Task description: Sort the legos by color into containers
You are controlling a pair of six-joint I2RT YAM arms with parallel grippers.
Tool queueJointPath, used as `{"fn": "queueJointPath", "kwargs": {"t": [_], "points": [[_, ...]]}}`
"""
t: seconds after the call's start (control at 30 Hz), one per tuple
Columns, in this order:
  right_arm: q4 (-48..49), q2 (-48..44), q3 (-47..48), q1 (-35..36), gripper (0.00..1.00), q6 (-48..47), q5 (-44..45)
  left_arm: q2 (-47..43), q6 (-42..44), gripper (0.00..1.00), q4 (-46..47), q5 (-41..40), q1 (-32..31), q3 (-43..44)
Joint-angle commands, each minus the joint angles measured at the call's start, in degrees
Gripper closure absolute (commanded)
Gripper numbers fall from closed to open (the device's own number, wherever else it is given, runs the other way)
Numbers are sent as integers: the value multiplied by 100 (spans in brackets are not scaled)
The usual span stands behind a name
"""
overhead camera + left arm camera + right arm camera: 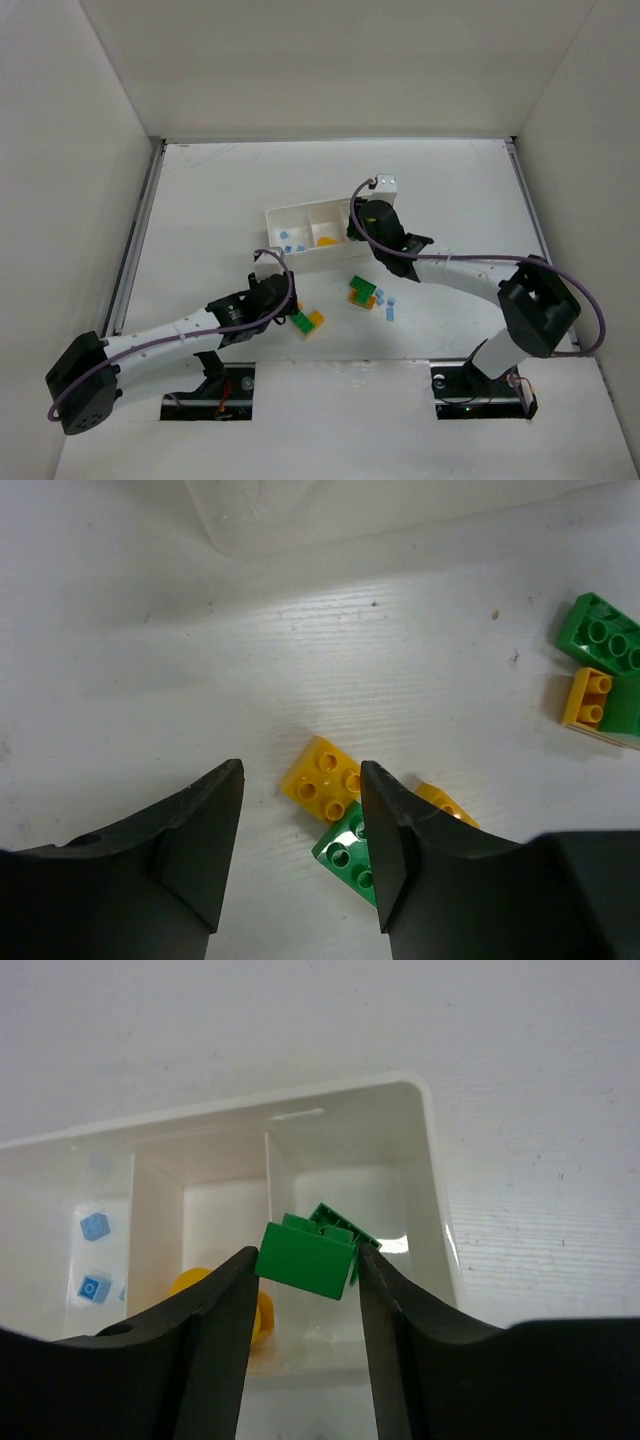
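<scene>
The white tray (420,1100) is sitting right under the right gripper (308,1278), which is squeezing a green brick (300,1258), tilted, over the end box beside the one with yellow. The left gripper (302,770) is hanging with fingers apart, a yellow brick (322,778) lying just ahead between them. No writing is showing.

White tray (425,1130), green brick (300,1260), pale blue bricks (93,1226), yellow-orange brick (322,778), black left end effector (300,770), purple cables (604,322), white desk (450,190)
</scene>
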Motion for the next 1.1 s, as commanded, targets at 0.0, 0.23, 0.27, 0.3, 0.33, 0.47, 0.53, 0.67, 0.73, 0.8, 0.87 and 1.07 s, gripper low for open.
{"fn": "queueJointPath", "kwargs": {"t": [0.0, 0.23, 0.27, 0.3, 0.33, 0.47, 0.53, 0.67, 0.73, 0.8, 0.87, 1.07], "points": [[193, -66, 274, 11, 43, -142, 53, 137, -485, 51, -282, -261, -98, 299], [219, -399, 2, 63, 35, -90, 35, 330, -1109, 48, -406, -208, -116, 440], [228, -443, -51, 99, 35, -72, 18, 374, -1197, 48, -406, -182, -98, 457], [245, -496, -113, 125, 35, -72, 18, 409, -1285, 48, -406, -147, -89, 484], [263, -549, -174, 160, 35, -72, 18, 427, -1355, 48, -414, -121, -81, 501], [342, -865, -490, 353, 35, -19, 35, 629, -1768, 48, -590, -94, -98, 589], [342, -1058, -622, 415, 34, 7, 9, 822, -1979, 48, -678, -120, -124, 607], [386, -1322, -798, 521, 34, 86, 9, 1226, -2007, 47, -547, -138, -186, 668], [439, -1367, -860, 565, 34, 95, -26, 1393, -2006, 47, -468, -129, -186, 677], [448, -1375, -860, 600, 34, 104, -61, 1499, -2006, 47, -362, -138, -221, 677], [465, -1367, -860, 661, 34, 130, -70, 1569, -2006, 47, -318, -138, -230, 677], [492, -1322, -790, 811, 34, 130, -70, 1868, -2006, 48, -265, -156, -239, 686]]}}
